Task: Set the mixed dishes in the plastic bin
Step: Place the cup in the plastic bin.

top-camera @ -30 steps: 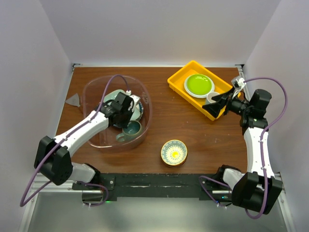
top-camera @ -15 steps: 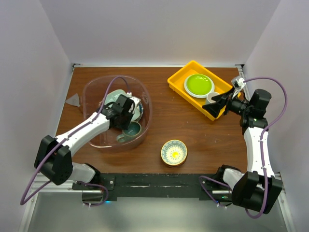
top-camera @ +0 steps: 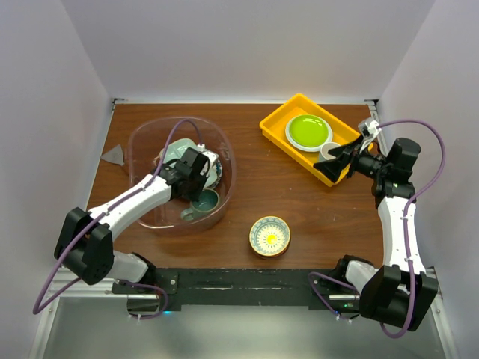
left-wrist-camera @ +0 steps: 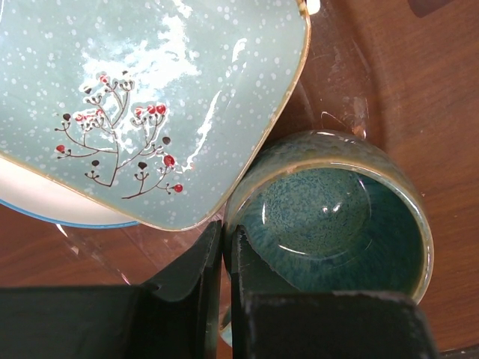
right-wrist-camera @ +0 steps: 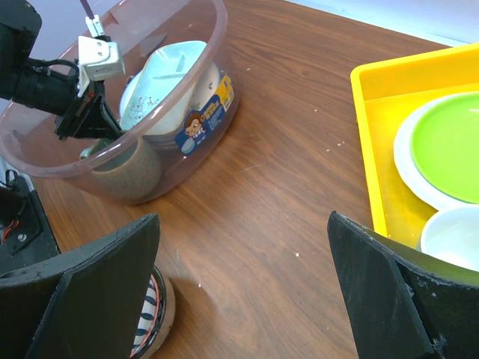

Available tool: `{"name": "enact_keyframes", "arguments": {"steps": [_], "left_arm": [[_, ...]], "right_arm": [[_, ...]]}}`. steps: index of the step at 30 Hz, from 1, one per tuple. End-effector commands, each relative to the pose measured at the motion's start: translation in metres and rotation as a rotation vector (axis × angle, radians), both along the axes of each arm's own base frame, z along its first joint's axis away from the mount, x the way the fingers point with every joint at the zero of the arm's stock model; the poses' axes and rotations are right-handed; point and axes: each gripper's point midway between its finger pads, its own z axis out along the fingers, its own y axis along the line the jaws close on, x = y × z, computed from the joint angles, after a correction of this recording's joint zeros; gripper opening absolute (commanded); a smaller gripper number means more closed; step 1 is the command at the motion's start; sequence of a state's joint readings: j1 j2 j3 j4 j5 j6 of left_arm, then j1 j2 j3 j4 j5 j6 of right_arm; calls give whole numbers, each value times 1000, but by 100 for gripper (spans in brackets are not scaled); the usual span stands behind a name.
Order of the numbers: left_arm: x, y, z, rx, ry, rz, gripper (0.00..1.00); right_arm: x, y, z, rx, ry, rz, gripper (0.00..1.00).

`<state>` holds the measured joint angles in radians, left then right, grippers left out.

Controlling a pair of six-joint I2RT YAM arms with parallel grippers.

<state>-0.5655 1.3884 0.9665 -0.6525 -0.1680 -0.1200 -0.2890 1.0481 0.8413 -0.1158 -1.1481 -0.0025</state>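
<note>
Top external: bowl [top-camera: 269,235] sits outside bin [top-camera: 132,153], near centre. Glazed ceramic, likely stiff, slick, chippable; pinch the rim. Left gripper [left-wrist-camera: 227,233] nearly closed on the teal mug's rim; right gripper [right-wrist-camera: 243,224] spread wide.

Plastic bin [right-wrist-camera: 45,157] clear pink-tinted plastic, glossy, mint squarish dish [left-wrist-camera: 150,75] glazed ceramic, wet-looking shine, teal mug [left-wrist-camera: 329,224] speckled glossy glaze inside, table [top-camera: 277,187] brown wood grain, low sheen, yellow tray [top-camera: 278,123] smooth, probably plastic, lime-green plate [top-camera: 307,130] glossy
</note>
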Motion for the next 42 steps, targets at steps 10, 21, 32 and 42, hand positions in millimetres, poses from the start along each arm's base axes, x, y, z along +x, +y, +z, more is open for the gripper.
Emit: {"name": "enact_keyframes", "arguments": {"steps": [10, 21, 32, 42], "left_arm": [[5, -22, 14, -97, -41, -11, 21], [4, -23, 25, -115, -51, -6, 30], [2, -29, 48, -155, -68, -15, 44], [4, -31, 77, -193, -120, -19, 61]], "right_arm": [[1, 0, 17, -19, -61, 23, 98], [1, 0, 16, -19, -59, 22, 98], [1, 0, 16, -19, -57, 22, 98], [2, -1, 16, -19, -59, 20, 98]]}}
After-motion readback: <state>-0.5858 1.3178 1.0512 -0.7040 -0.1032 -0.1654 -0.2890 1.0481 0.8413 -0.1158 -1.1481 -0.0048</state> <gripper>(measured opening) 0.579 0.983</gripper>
